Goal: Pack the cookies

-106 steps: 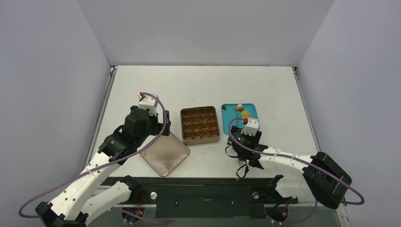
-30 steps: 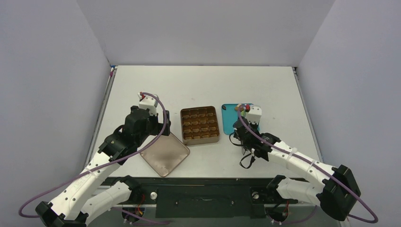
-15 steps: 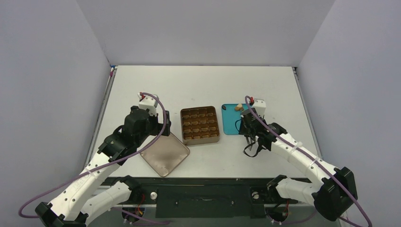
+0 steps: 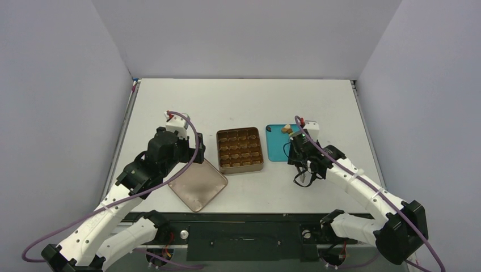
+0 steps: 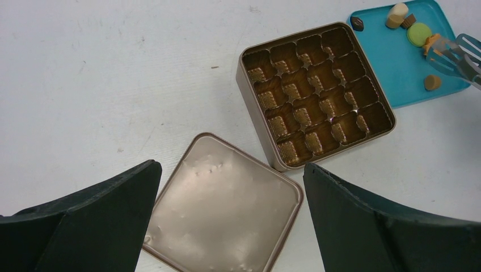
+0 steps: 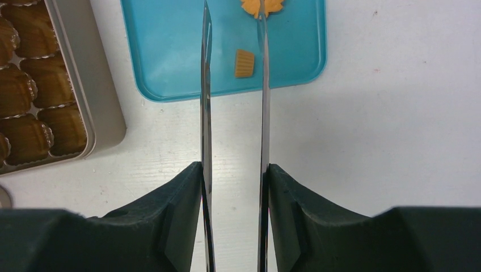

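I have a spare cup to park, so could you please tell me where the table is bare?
Widest bare stretch: the far half of the table, beyond the tin and tray. Also free: the strip right of the tray. Crowded: the near middle, where lid, tin and tray sit close and the right hand holds tweezers over the tray.

A narrow strip of desk (image 4: 238,102) separates tin (image 4: 240,149) from tray (image 4: 275,148); the lid (image 4: 198,184) lies just beside the tin's near-left corner; tweezers (image 6: 205,113) reach over the tray.
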Available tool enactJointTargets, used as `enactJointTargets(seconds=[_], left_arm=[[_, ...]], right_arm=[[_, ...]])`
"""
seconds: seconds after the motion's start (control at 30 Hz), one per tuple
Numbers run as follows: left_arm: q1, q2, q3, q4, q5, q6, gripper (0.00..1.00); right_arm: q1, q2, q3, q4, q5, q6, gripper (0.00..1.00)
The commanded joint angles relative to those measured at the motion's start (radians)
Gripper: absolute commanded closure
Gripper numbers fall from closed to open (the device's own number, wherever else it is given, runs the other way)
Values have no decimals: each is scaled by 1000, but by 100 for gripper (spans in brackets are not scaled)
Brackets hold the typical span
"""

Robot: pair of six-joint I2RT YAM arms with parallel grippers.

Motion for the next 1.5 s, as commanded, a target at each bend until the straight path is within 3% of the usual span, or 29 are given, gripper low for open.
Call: enactJointTargets(seconds=[0.0,0.6,0.9,1.23,1.47], left_arm=[[2,-16,13,34,10,-5,3],[2,-13,12,32,9,-6,3],[3,-13,13,32,8,-5,3],[3,-13,12,32,7,-5,3],[3,-12,12,34,7,-5,3]], right_arm=[[-7,-39,-26,0,9,19,59],[-7,-51,-105,53,-20,61,66],[-7,-60,-103,57,-32,70,81],[1,-67,-20,44,-36,58,90],[79,-45,105,38,14,52,91]])
